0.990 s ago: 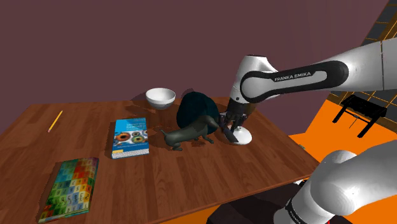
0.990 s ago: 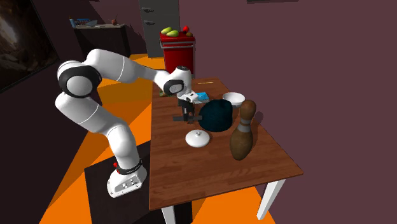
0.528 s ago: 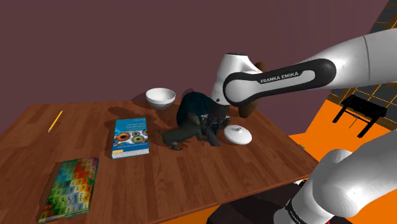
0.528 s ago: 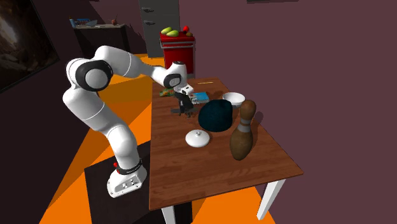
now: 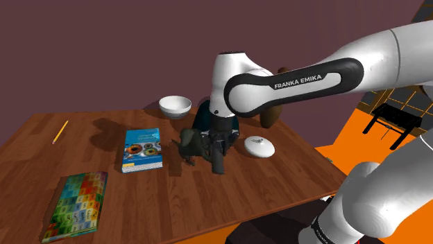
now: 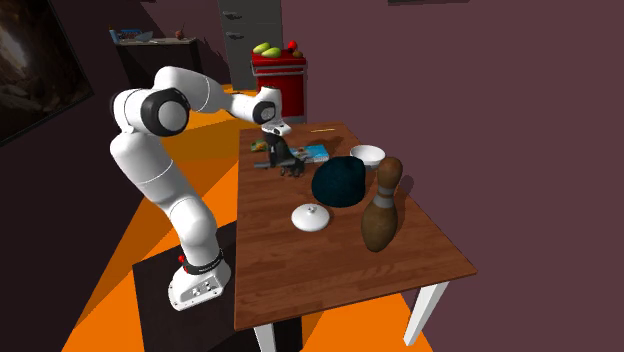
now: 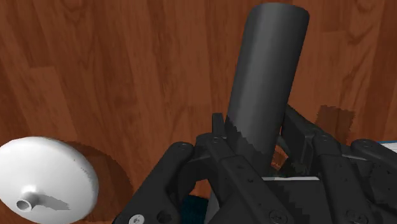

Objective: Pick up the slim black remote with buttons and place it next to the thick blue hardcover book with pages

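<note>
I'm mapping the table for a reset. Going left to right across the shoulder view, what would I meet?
Pencil → blue book → remote → white lid

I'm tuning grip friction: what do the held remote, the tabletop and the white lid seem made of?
The remote looks plain, matte dark grey; possibly plastic, uncertain. The tabletop looks like wood: brown grain in plank strips. The white lid is smooth, uniform white with a knob; ceramic or plastic, I cannot tell.
</note>
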Action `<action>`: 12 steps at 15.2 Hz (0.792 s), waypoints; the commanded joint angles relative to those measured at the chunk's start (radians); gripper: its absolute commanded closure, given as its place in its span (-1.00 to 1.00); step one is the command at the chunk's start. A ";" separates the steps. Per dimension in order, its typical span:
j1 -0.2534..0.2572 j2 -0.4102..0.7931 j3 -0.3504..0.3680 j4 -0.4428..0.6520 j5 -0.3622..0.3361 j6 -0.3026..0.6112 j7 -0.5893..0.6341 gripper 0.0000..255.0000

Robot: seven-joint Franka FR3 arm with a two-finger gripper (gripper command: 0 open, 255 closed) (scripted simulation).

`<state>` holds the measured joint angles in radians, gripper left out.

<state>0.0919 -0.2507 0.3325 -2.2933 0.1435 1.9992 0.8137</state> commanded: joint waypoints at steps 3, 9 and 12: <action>0.008 0.194 0.071 0.121 -0.052 0.182 0.115 1.00; 0.022 0.281 0.101 0.159 -0.097 0.227 0.181 1.00; 0.023 0.302 0.102 0.139 -0.107 0.266 0.187 1.00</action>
<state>0.1148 0.0406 0.4356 -2.1477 0.0443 2.2506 0.9949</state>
